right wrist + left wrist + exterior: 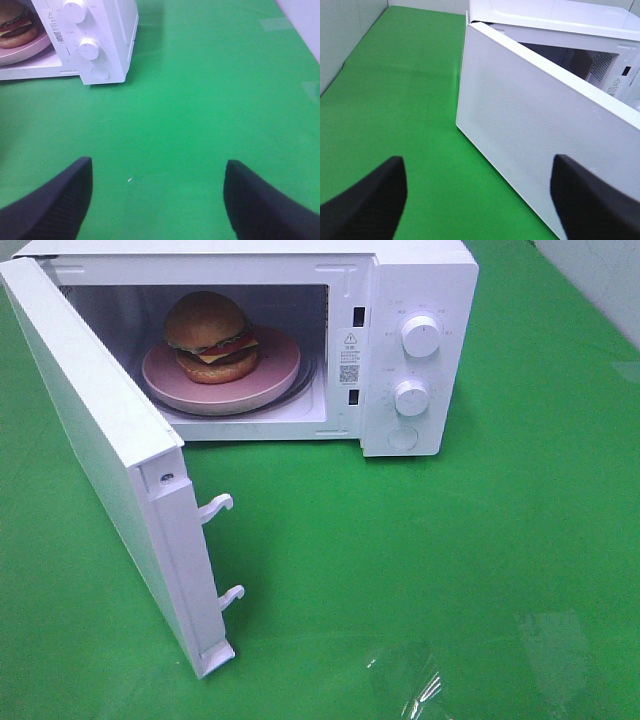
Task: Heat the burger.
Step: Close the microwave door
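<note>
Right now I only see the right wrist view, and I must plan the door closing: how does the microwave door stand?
Observer: The door stands wide open, swung out toward the front on the left.
Operator: Where is the left gripper?
Observer: The left gripper faces the door's outer side, jaws open, holding nothing.
Operator: Is the burger fully inside?
Observer: Yes, the whole burger sits on the pink plate inside the microwave.
</note>
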Available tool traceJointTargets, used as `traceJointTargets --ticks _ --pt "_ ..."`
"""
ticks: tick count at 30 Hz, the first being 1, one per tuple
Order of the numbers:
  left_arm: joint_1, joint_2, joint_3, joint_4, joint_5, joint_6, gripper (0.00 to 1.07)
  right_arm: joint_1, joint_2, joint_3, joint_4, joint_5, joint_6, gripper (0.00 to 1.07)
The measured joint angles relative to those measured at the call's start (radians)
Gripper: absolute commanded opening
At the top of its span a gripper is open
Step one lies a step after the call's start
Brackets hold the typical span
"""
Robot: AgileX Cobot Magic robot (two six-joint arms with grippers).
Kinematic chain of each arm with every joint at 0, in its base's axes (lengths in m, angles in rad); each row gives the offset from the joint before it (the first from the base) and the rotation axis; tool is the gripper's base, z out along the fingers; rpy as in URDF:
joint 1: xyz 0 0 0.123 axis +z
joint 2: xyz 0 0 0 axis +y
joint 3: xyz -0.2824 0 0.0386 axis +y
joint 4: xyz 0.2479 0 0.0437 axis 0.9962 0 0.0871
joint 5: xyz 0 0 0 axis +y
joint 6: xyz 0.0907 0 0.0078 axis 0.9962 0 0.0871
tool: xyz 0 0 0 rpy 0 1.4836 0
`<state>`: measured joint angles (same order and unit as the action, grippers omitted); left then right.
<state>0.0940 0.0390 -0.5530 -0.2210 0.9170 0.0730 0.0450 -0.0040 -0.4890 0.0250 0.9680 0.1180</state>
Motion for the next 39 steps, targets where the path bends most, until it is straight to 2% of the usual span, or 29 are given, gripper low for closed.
traceJointTargets --ticks 1,2,3,6,8,14,18,26,28,35,39 --pt "0.0 0.027 0.0 0.0 -0.024 0.0 0.4 0.0 0.0 0.0 0.0 0.0 0.0 0.7" --pt "0.0 0.027 0.0 0.0 -0.024 0.0 0.4 0.0 0.0 0.0 0.0 0.0 0.0 0.7" --pt "0.0 0.057 0.0 0.001 -0.06 -0.001 0.27 0.0 0.0 0.0 0.0 0.0 0.0 0.7" --pt "0.0 0.075 0.0 0.001 -0.075 -0.001 0.21 0.0 0.0 0.0 0.0 0.0 0.0 0.7" --pt "0.0 0.15 0.0 0.005 -0.146 -0.001 0.0 0.0 0.0 0.0 0.0 0.0 0.0 0.7" --pt "0.0 0.244 0.01 0.035 -0.247 -0.001 0.0 0.0 0.0 0.0 0.0 0.0 0.0 0.7" --pt "0.0 0.287 0.086 0.065 -0.408 -0.001 0.0 0.0 0.0 0.0 0.0 0.0 0.0 0.71" --pt "0.0 0.371 0.199 0.073 -0.585 -0.001 0.0 0.0 0.0 0.0 0.0 0.0 0.0 0.71" --pt "0.0 0.412 0.237 0.075 -0.701 -0.001 0.0 0.0 0.0 0.0 0.0 0.0 0.0 0.71" --pt "0.0 0.529 0.3 0.077 -0.936 -0.001 0.0 0.0 0.0 0.0 0.0 0.0 0.0 0.7" --pt "0.0 0.604 0.304 0.077 -1.032 -0.001 0.0 0.0 0.0 0.0 0.0 0.0 0.0 0.7"
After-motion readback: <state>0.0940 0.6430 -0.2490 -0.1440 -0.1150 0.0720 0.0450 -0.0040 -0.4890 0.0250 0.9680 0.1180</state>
